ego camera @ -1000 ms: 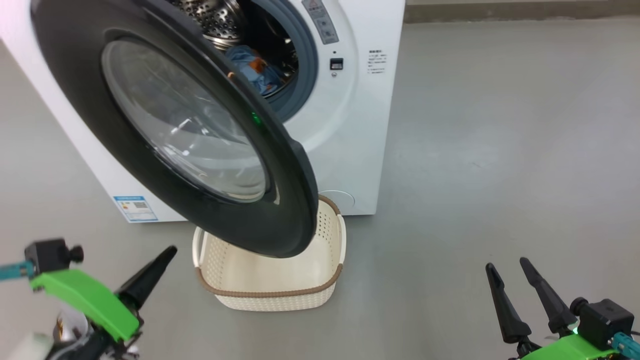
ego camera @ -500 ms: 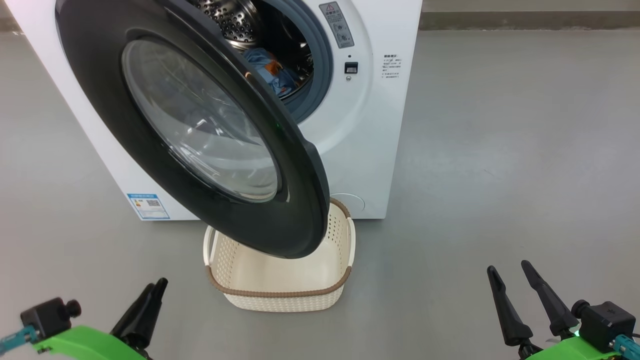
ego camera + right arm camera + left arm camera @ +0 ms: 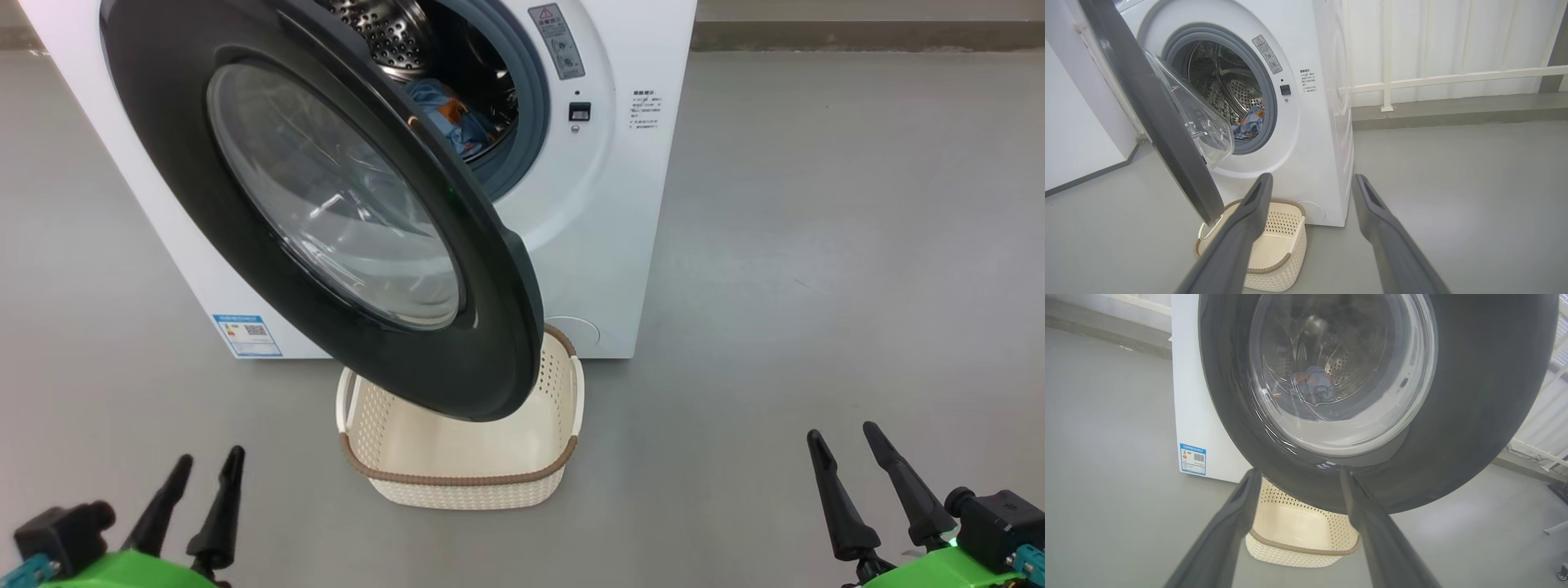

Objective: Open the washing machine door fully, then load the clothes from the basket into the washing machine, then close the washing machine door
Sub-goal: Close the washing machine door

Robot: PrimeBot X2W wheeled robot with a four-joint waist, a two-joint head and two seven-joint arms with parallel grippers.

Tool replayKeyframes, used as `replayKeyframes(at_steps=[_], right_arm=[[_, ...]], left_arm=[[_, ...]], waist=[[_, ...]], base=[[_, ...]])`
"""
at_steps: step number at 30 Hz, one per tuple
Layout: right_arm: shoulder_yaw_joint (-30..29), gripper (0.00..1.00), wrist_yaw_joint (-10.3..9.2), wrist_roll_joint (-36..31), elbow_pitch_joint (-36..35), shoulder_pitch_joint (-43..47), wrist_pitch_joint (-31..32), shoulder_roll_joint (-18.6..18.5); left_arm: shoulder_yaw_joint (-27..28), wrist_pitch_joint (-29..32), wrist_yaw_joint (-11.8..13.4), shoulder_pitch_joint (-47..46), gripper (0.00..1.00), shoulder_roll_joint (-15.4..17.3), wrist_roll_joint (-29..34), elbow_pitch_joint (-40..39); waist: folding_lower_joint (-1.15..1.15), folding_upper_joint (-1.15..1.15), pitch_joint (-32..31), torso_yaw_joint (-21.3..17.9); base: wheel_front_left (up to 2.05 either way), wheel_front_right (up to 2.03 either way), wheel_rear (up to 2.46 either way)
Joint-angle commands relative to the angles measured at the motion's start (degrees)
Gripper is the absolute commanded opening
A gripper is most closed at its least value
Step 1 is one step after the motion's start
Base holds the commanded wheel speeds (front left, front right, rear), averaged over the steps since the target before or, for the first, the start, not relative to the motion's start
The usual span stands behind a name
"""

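The washing machine (image 3: 608,204) stands with its washing machine door (image 3: 335,196) swung partly open, the black rim hanging over the basket (image 3: 457,478). Blue clothes (image 3: 453,114) with orange print lie in the steel drum, also seen as clothes (image 3: 1249,122) and, through the glass, as clothes (image 3: 1312,381). The basket (image 3: 1274,265) sits on the floor against the machine's front; its visible inside is bare. My left gripper (image 3: 210,455) is open at the lower left, short of the door (image 3: 1474,396). My right gripper (image 3: 842,431) is open at the lower right, holding nothing.
Grey floor surrounds the machine. A blue energy label (image 3: 247,335) marks its lower left corner. A white railing (image 3: 1453,77) and a low kerb (image 3: 1453,110) run behind on the right; a white wall (image 3: 1077,143) stands left of the door.
My left gripper went from shut to open and dropped back to the lower left. The camera shifted a little; the door, basket and right gripper stayed put.
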Motion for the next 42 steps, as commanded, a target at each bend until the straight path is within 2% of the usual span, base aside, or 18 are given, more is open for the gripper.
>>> replayKeyframes(at_steps=[1,10,17,27,42], right_arm=[[1.0,1.0,0.32,0.3,-1.2,-0.4,-0.5,-1.4],[0.5,1.0,0.32,0.2,-1.2,-0.3,-0.5,-1.7],[0.1,1.0,0.32,0.2,-1.1,-0.4,-0.5,-1.6],[-0.7,1.0,0.32,0.1,-0.8,0.0,-0.5,-1.0],[-0.8,1.0,0.32,0.0,-0.5,-0.7,-0.5,-0.8]], left_arm=[[3.3,-0.6,-0.2,-0.2,1.0,1.3,1.4,-1.1],[16.9,-0.6,-0.2,5.9,1.0,-6.5,21.2,-7.0],[20.9,-0.6,-0.2,9.4,1.0,-10.9,29.9,-10.7],[24.0,-0.6,-0.2,10.7,1.0,-14.0,33.5,-12.0],[23.7,-0.6,-0.2,11.0,1.0,-14.1,33.9,-11.9]], waist=[[0.0,0.0,0.0,0.0],[0.0,0.0,-0.4,-0.2],[0.0,0.0,-0.6,-0.9],[0.0,0.0,0.1,-1.8],[0.0,0.0,0.3,-1.9]], base=[[0.0,0.0,0.0],[0.0,0.0,0.0],[0.0,0.0,0.0],[0.0,0.0,0.0],[0.0,0.0,0.0]])
